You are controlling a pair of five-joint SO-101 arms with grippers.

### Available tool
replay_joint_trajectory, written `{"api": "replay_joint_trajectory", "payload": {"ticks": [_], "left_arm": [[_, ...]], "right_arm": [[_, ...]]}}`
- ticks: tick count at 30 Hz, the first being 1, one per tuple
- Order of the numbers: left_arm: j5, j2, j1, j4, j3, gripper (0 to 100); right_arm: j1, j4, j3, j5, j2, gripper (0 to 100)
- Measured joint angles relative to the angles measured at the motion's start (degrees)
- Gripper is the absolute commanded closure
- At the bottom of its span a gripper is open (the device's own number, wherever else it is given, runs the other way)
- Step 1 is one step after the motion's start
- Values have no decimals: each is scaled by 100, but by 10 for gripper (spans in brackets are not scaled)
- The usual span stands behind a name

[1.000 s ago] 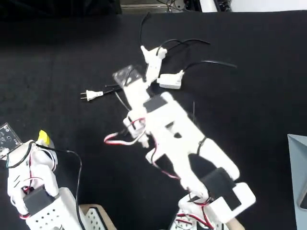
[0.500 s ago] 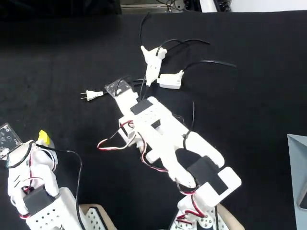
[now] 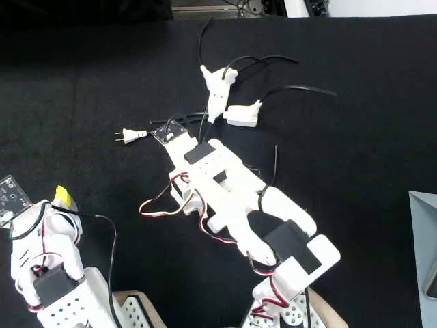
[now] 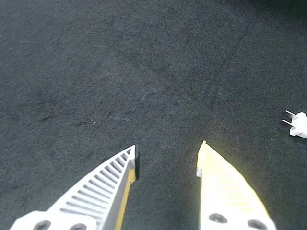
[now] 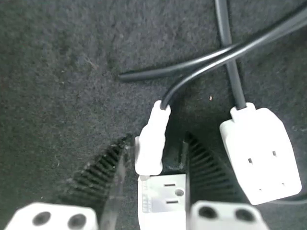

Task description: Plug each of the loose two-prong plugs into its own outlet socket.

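Right wrist view, right gripper (image 5: 158, 139) spread around white plug (image 5: 149, 148) beside outlet socket (image 5: 163, 197), left gripper (image 4: 168, 145) spread over table (image 4: 96, 72)

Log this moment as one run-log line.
left gripper open over cloth | right gripper open astride plug | second plug lying loose

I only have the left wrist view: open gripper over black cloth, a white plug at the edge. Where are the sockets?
Observer: In the high view, a socket lies on the far half of the table, with a second socket close beside it.
Operator: What about the right gripper?
Observer: Its wrist view shows the right gripper open, with another white plug lying unclamped between its fingers.
Operator: And my plug's cord?
Observer: From the loose plug the cord runs toward the right arm and passes under its wrist.
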Motion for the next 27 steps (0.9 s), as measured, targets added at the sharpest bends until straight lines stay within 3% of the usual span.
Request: {"api": "replay_joint_trajectory", "payload": {"ticks": [6, 16, 22, 27], "left_arm": [[0, 0, 0, 0, 0, 791], [0, 0, 0, 0, 0, 789], [9, 0, 0, -26, 0, 791], [185, 0, 290, -527, 0, 787]], "right_arm": [[202, 0, 0, 0, 9, 985], [202, 0, 0, -9, -105, 986], [-26, 519, 9, -9, -1459, 987], [-299, 580, 9, -9, -2884, 987]]}}
